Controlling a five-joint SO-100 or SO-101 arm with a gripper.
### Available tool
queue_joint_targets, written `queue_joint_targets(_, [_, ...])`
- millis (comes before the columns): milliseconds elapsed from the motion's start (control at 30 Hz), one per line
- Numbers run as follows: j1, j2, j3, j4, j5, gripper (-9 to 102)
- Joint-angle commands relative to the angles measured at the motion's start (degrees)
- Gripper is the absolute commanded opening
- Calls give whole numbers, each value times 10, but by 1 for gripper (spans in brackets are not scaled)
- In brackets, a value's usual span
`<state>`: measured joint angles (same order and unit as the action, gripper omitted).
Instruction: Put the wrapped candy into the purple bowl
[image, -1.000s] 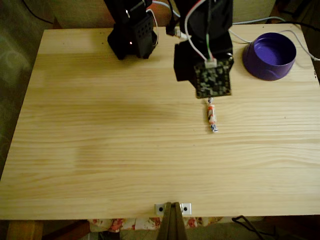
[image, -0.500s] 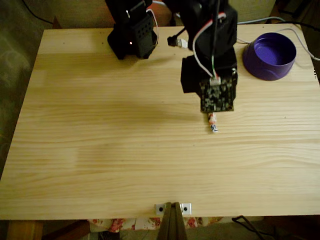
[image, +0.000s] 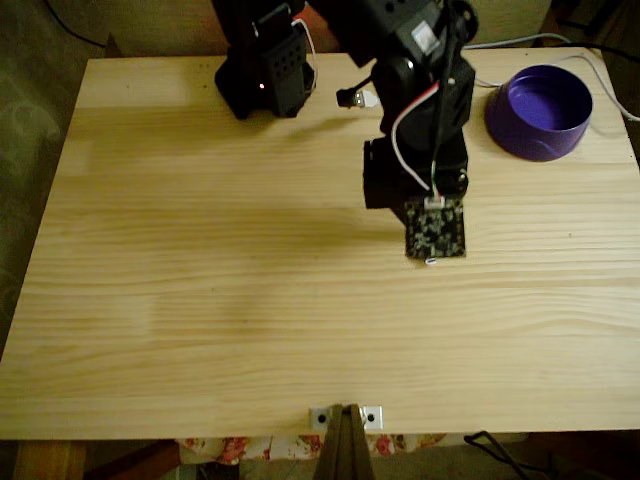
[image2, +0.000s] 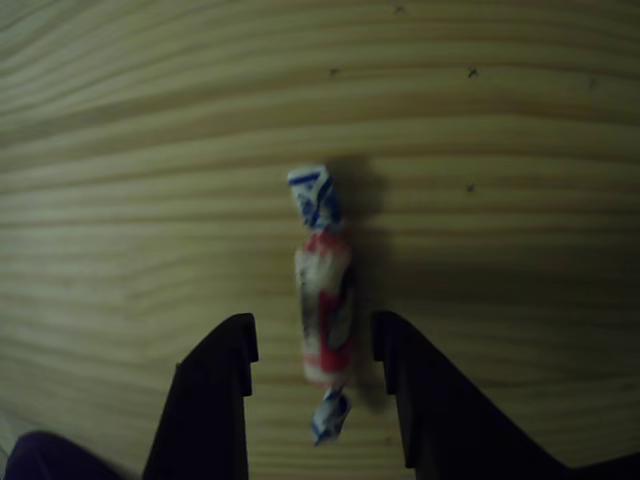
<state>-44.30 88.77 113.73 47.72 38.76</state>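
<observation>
Pale grained wood table (image: 200, 300), glossy purple bowl (image: 540, 135)

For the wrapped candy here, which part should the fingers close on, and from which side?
Probably the thick middle of the wrapped candy, from straight above. It lies flat on the table, lengthwise between the open fingers of the gripper, so closing across its narrow width looks right. The twisted ends look too thin and floppy to hold.

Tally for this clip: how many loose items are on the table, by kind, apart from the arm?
Wrapped candy: 1, lying on the wood between the open gripper fingers
Purple bowl: 1, at the table's far right in the fixed view
Total: 2
</observation>
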Motion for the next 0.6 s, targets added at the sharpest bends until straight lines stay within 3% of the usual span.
queue_joint_targets(0, [4,4,-50,-3,-2,23])
queue_joint_targets(567, [-18,-32,-48,-3,11,22])
